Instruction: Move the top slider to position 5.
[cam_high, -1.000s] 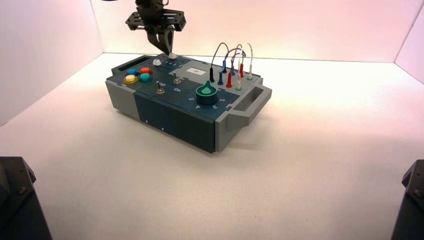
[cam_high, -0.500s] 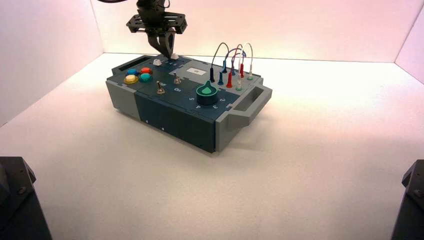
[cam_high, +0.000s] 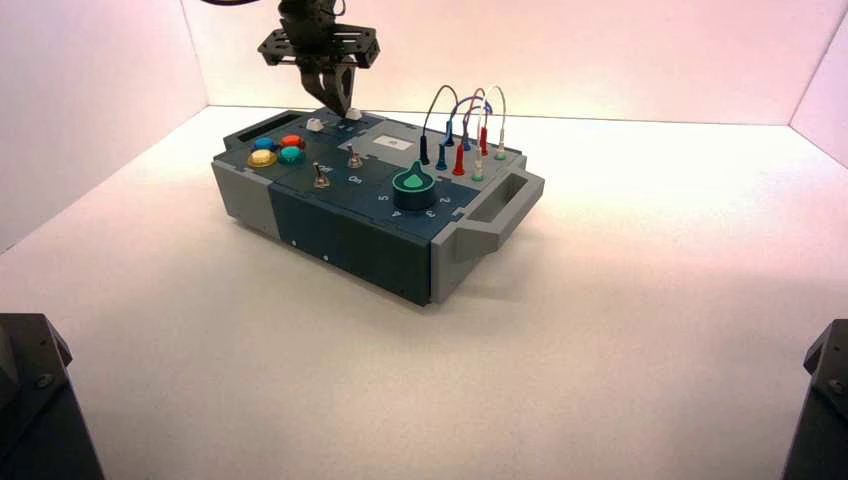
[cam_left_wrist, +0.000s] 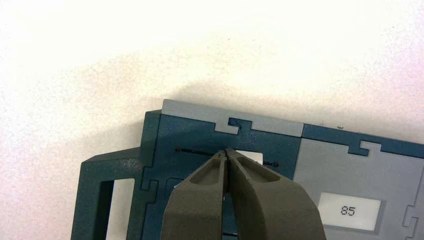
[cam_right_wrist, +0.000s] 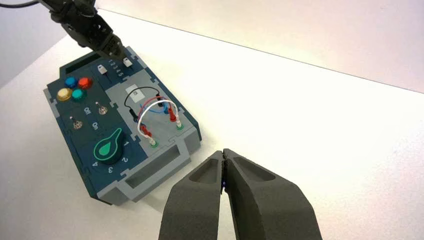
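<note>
L claw (cam_left_wrist: 226, 151) is at the far edge of the box (cam_high: 350, 235), tips together, not clamped on anything, right beside the top slider (cam_left_wrist: 250, 156) & prob. touching its side. Slider's nearer the display end of its track (cam_left_wrist: 195, 152), w/ a short bit of slot showing past it; the printed 5 (cam_right_wrist: 120, 74) is at that end of the no. row, so prob. nearly done, just a small push toward the display (cam_left_wrist: 348, 211) left. Main risk: stopping early, leaving it just shy of 5. Tips could also ride over the knob if too high or drift off its side if the push isn't in line w/ the slot; pressing too low might scrape the panel or shift the box on the tabletop (cam_high: 560, 380). R claw (cam_right_wrist: 224, 152) idle, tips together, off to the box's right.
</note>
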